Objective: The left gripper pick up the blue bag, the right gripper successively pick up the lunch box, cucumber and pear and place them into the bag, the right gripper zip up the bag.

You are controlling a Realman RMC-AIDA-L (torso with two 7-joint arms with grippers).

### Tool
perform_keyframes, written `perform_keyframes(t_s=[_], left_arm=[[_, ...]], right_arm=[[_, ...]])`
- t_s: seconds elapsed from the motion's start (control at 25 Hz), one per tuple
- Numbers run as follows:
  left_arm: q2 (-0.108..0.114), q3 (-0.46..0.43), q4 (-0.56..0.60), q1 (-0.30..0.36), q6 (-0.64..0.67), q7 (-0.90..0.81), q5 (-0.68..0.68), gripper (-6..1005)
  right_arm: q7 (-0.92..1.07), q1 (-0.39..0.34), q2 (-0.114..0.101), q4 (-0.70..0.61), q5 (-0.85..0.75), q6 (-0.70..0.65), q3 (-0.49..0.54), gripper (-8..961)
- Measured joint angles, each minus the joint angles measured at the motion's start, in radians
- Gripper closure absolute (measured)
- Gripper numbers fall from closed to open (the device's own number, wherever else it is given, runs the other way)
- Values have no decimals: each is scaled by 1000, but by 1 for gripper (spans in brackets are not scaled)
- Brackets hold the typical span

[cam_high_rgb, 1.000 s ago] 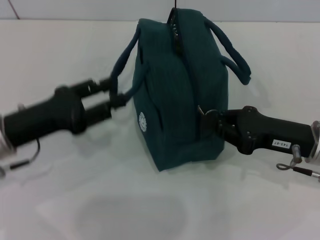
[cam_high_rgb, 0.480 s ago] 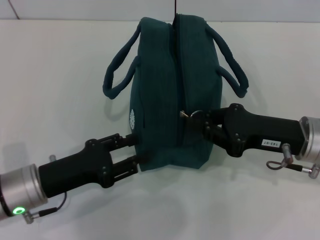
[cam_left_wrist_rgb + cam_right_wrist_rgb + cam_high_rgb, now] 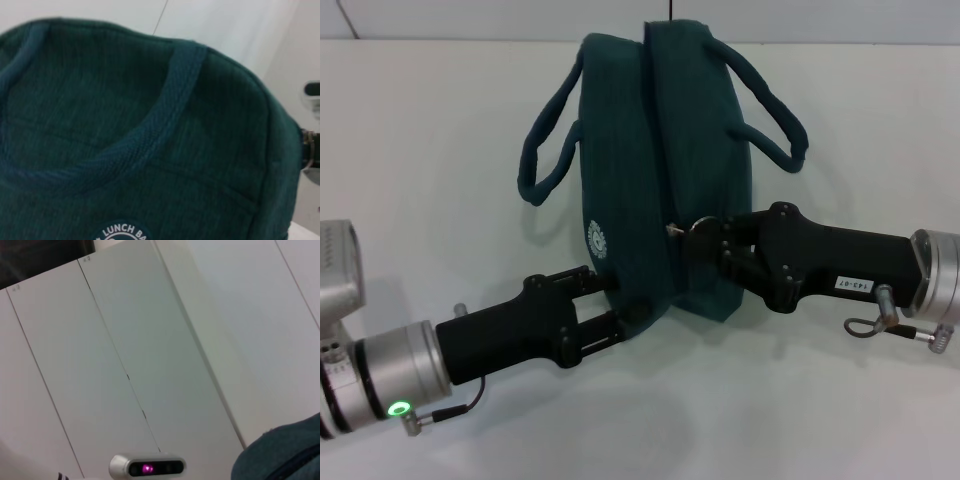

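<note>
The blue bag stands on the white table, leaning a little to the left, its zipper seam running down the near end. My left gripper reaches in from the lower left and is part open at the bag's lower near corner. In the left wrist view the bag fills the picture, with a handle and its white logo. My right gripper comes from the right and is shut on the metal zipper pull low on the near end. Lunch box, cucumber and pear are out of view.
The right wrist view looks up at white wall panels, a small camera bar with a magenta light and a corner of the bag. The table's far edge meets the wall just behind the bag.
My left gripper left the handle and moved down to the bag's lower near corner. The right gripper stayed shut on the zipper pull and rose a little. The bag shifted left and tilted.
</note>
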Motion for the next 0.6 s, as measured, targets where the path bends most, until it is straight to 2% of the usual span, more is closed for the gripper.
perform_keyframes(t_s=[0.4,0.6], left_arm=[[-1,0,-19,-16,-46,62,-47,437],[-1,0,-39,-18,-95,88,-76,619]], right_arm=[[-2,0,1,0,3,12,0,917],[0,4,-8,0,4,10,12,918]])
